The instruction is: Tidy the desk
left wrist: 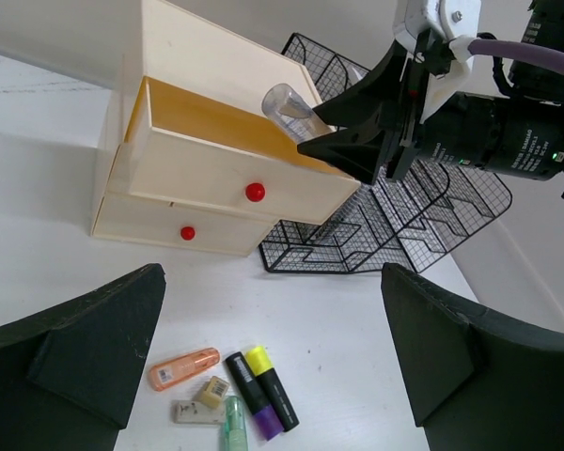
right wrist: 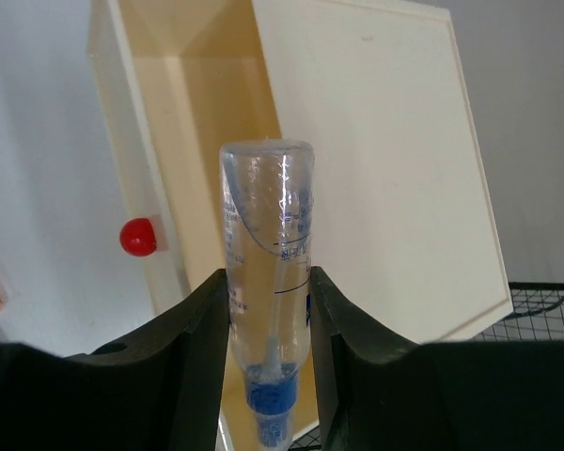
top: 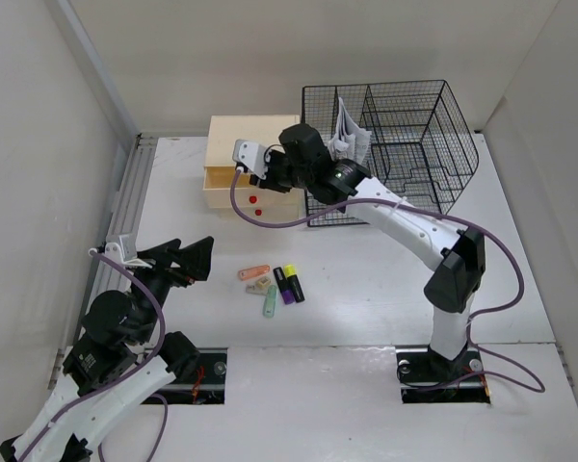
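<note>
Right gripper (right wrist: 268,277) was clamped on the little clear bottle (right wrist: 266,216), poised over the open top drawer (left wrist: 216,122), so I'd guess it was headed in there; left gripper (left wrist: 271,272) hung wide open above the white desk (top: 366,289), near the loose markers (top: 287,284).

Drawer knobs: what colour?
Red, both. The upper knob and lower knob show best in the left wrist view.

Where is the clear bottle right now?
In the left wrist view the bottle is upper middle, held in the right gripper's jaws over the open top drawer, beside the rack.
</note>
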Controlling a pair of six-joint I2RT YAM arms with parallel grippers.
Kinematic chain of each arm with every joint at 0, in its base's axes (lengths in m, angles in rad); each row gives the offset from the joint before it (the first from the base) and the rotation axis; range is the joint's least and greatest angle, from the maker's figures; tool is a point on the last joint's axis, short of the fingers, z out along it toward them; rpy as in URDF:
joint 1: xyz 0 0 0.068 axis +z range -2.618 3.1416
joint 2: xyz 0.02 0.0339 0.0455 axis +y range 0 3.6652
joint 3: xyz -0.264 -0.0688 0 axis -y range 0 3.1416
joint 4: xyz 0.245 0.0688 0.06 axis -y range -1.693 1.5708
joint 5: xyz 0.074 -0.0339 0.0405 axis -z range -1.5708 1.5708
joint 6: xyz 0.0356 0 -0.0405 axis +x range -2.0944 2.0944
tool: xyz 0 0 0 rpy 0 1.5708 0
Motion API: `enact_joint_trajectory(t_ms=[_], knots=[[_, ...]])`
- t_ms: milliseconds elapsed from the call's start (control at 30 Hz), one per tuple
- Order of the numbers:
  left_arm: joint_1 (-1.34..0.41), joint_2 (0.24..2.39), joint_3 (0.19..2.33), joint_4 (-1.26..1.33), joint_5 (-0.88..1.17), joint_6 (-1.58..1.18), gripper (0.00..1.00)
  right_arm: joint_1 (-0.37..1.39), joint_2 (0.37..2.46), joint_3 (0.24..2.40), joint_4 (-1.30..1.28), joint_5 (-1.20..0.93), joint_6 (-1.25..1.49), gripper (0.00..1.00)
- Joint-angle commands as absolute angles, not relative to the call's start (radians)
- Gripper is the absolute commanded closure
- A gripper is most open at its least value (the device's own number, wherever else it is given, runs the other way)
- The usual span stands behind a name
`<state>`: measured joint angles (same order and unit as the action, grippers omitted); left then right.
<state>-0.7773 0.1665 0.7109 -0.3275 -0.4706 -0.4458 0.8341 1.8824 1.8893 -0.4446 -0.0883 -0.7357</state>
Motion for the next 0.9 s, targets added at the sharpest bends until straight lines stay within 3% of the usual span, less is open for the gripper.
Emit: enact_joint_trajectory(t_ms=[0,100,300,333,367,433,467,733,867], knots=[[-0.779,0.172,0.707,-0.288,-0.456,-0.439,0.01,0.836,1.888,1.980,-0.497,-0.196,-0.765,0.64],[-0.779,0.172,0.707,-0.288,-0.456,-0.439,0.01,0.836,1.888,1.990,-0.531,-0.244,-0.756,0.47],[-0.779,0.172,0.707,-0.288,-0.456,-0.439,0.01,0.836,1.888,1.990,-0.512,-0.241,-0.712,0.38],[-0.779,0.172,0.707,-0.288,-0.456,-0.439,0.01,0.836,1.888,2.000,-0.512,-0.230,-0.697,0.41],[-0.779,0.172,0.707,-0.288,-0.456,-0.439,0.01,0.836,1.888,2.000,-0.494,-0.219,-0.683,0.53],[-0.779,0.172,0.707,-0.288,-0.456,-0.439,0.01,0.836,1.868,1.961,-0.445,-0.219,-0.640,0.89],[-0.779,0.172,0.707,-0.288,-0.456,-0.439,0.01,0.836,1.853,1.950,-0.434,-0.242,-0.631,1.00],[-0.779,0.172,0.707,-0.288,-0.456,-0.439,0.01,0.785,1.931,2.055,-0.708,-0.687,-0.666,1.00],[-0.779,0.172,0.707,-0.288,-0.456,-0.439,0.01,0.785,1.997,2.135,-0.807,-0.675,-0.724,1.00]])
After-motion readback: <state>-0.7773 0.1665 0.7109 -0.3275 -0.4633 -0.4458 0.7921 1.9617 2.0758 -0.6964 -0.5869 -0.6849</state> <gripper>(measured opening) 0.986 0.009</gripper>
